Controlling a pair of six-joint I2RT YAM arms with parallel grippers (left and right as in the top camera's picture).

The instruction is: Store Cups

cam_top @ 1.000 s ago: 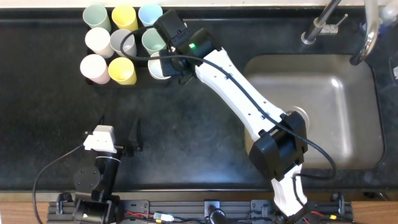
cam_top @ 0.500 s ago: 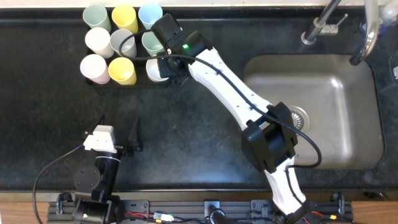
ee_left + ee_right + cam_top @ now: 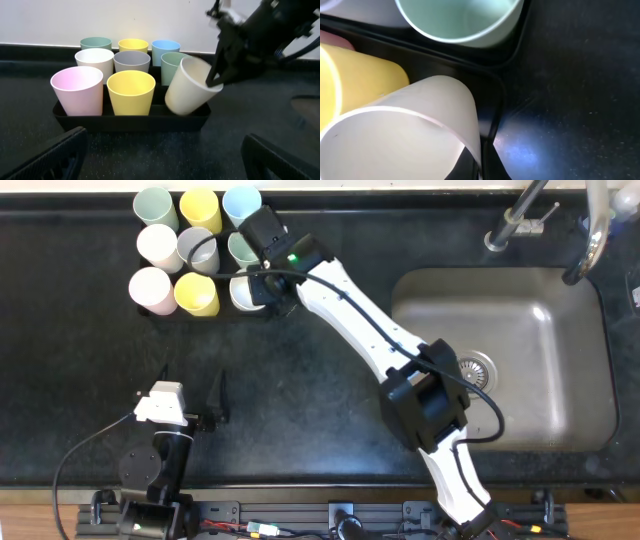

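Cup [image 3: 190, 86]: plain cream-white, tapered, tilted over black tray's [image 3: 130, 123] right front corner, upper left of top view.
Right gripper [image 3: 220, 70]: pinching cup's rim.
Left gripper [image 3: 165, 157]: fingers spread, lower left, holding nothing.

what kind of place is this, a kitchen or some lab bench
Most likely a kitchen counter: a steel sink, a faucet at its edge, and a black tray of plastic cups, with the right tool holding a white cup.

The right end effector [image 3: 264, 290] carried the white cup [image 3: 187, 89] leftward.
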